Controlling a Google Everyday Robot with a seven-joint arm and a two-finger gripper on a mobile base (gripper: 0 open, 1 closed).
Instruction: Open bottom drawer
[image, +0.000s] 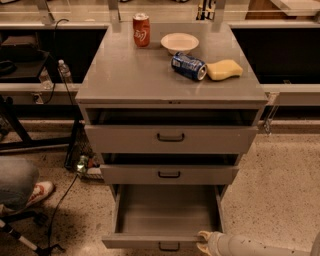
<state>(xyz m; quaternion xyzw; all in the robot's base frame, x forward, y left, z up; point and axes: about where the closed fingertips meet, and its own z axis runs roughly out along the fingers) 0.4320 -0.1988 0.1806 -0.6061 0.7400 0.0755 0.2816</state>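
Observation:
The bottom drawer (167, 212) of the grey metal cabinet is pulled far out, its plain grey inside showing. Its front panel (150, 242) lies at the picture's lower edge, with the small dark loop handle (169, 246) at centre. My gripper (203, 242) is at the bottom right, at the right end of that front panel, on the end of my pale arm (250, 247). The mid-sized drawer (169, 174) and the tallest drawer (170, 138) above are each open a little.
On the cabinet top (125, 75) stand a red can (141, 30), a white bowl (179, 43), a blue can (189, 66) on its side and a yellow sponge (224, 69). A person's leg and shoe (30, 192) and cables (65, 200) are on the floor at left.

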